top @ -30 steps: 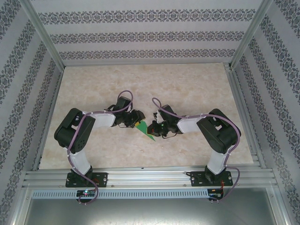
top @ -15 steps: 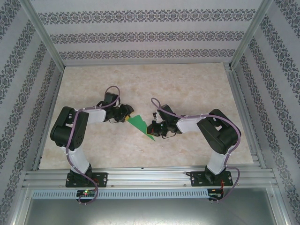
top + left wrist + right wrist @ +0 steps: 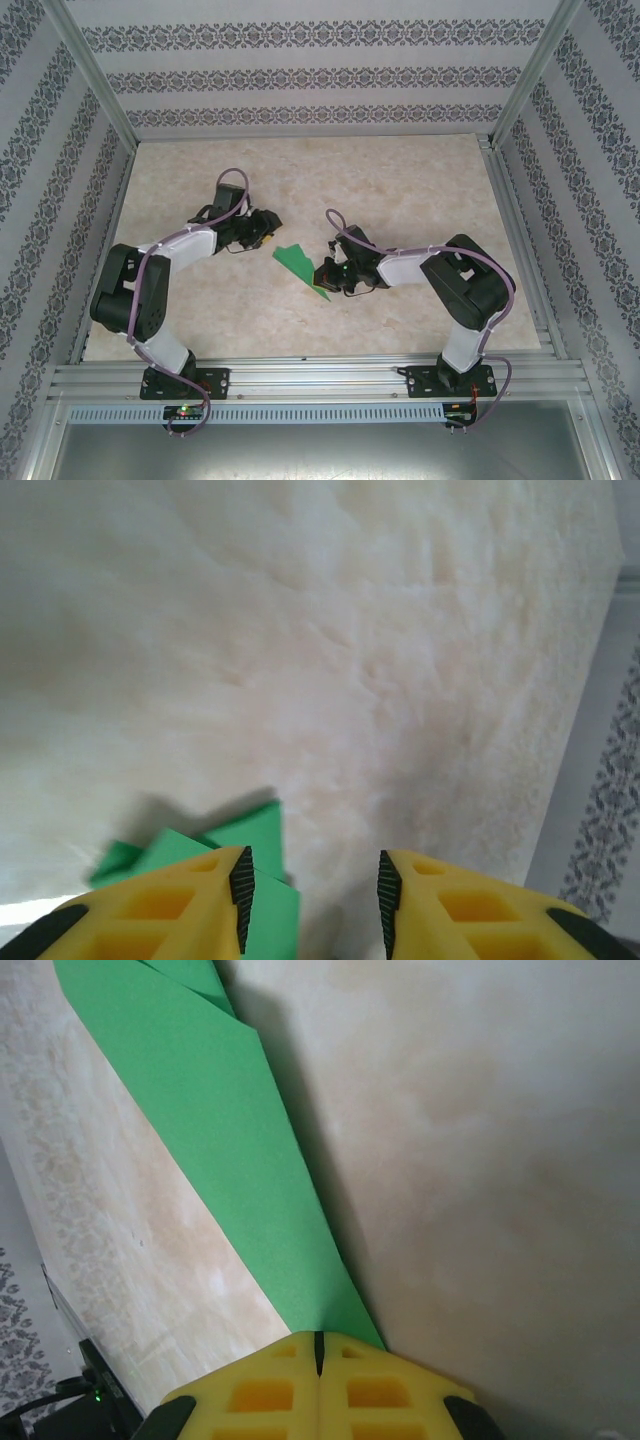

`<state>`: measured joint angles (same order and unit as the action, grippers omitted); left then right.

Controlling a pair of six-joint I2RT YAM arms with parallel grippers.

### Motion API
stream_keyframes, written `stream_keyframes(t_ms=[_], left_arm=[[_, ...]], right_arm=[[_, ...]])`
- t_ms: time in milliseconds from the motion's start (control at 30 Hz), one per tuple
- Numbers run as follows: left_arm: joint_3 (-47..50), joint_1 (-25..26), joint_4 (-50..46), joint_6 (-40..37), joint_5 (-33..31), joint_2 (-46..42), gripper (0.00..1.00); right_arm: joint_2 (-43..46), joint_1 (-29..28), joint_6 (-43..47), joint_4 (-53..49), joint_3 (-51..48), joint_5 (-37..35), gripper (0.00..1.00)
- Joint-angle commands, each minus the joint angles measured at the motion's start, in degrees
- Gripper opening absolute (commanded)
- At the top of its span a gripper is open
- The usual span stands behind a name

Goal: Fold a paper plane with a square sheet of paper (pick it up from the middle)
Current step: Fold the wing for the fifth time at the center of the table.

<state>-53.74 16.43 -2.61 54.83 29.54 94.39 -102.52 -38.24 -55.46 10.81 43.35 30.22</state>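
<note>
My right claw (image 3: pixel 320 1348) is clenched, seemingly pinching the plane (image 3: pixel 200 1120), a smooth, bright-green, creased paper dart. My left claw (image 3: pixel 312 890) gapes apart above the marbled table (image 3: pixel 400 630).

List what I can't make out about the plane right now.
Right wrist: plane tip hidden under the shut right pincer; gripped or just pressed, unclear.
Left wrist: plane blurred, partly behind a finger of the left pincer, cut by bottom edge.
Top: plane creases too small.
</note>
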Motion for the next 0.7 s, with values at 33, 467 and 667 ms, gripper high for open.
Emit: stream_keyframes(t_ms=[33,467,667], left_arm=[[-1.99,6.68,-1.53,-0.18,-1.11,1.64,0.40],[-3.05,10.38,5.06,3.08,0.02,13.15,0.38],[-2.13,9.60,3.13,2.89,-2.78,15.72,0.34]], right_arm=[[-1.75,-1.83,-5.52,-4.84,-4.86,-8.24,0.00],[-2.59,-3.17,-6.57,-1.71,-5.12,-8.81,0.00],[-0.27,-2.95,-3.60,-4.02,-3.87,-10.11,0.00]])
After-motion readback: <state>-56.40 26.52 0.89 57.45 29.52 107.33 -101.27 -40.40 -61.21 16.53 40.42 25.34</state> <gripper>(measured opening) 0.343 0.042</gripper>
